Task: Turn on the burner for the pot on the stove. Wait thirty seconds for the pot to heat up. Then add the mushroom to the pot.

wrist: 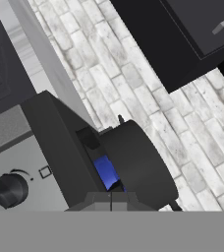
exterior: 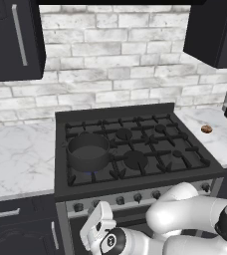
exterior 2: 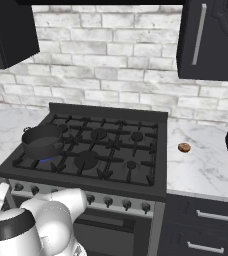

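Looking through the left base view, I see the stove set between two marble tabletop sections, with the pot on the front-left grate. A small blue flame shows at the burner just beneath the pot's near edge. The mushroom lies on the right tabletop, just beside the stove's right edge and well apart from the pot. My arm is folded low in front of the range, its hand sitting below the row of knobs on the silvery front strip; the fingertips cannot be made out from this side.

Right base view: the same pot sits at the front-left of the stove, the blue flame of the burner visible under it. The mushroom rests on the marble tabletop to the right of the range, near its back half. Dark drawers stand below that tabletop.

Hand view, rolled steeply: the pincer has its two tips pressed together with nothing between them. Beyond the tips I see the pot from its side, the blue flame of the burner beside it, and one knob on the grey front strip at lower left. White brick wall and a dark cabinet lie behind.
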{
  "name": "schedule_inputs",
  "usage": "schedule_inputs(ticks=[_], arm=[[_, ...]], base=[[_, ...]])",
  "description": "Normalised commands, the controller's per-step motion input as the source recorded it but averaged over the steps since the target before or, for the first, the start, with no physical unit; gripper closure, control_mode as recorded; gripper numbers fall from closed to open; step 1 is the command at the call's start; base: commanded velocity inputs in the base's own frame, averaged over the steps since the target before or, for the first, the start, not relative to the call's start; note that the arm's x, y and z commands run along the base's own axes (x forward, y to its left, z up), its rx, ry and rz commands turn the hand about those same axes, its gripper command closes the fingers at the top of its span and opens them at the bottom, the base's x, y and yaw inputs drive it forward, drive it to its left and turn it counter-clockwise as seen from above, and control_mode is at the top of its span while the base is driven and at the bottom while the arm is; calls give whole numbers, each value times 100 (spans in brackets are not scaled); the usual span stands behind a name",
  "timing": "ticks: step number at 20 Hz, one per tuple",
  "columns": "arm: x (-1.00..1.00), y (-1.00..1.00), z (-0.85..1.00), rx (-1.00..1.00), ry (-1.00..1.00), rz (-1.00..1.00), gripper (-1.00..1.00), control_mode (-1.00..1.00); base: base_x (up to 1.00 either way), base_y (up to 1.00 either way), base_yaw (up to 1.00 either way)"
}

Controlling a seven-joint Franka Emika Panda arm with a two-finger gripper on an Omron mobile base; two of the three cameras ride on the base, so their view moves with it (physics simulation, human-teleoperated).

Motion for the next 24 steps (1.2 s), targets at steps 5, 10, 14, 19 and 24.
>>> schedule_inputs(ticks=[5, 10, 14, 19, 24], arm=[[-25, 0, 1, 0, 0, 0, 100, -100], [-69, 4, 0, 6, -1, 0, 100, -100], [-55, 0, 83, 4, -21, -8, 100, -100], [-5, -2, 100, 0, 3, -1, 100, -100], [0, -30, 100, 0, 16, -3, 100, -100]], base=[[0, 0, 0], [0, 0, 0], [0, 0, 0], [0, 0, 0], [0, 0, 0]])
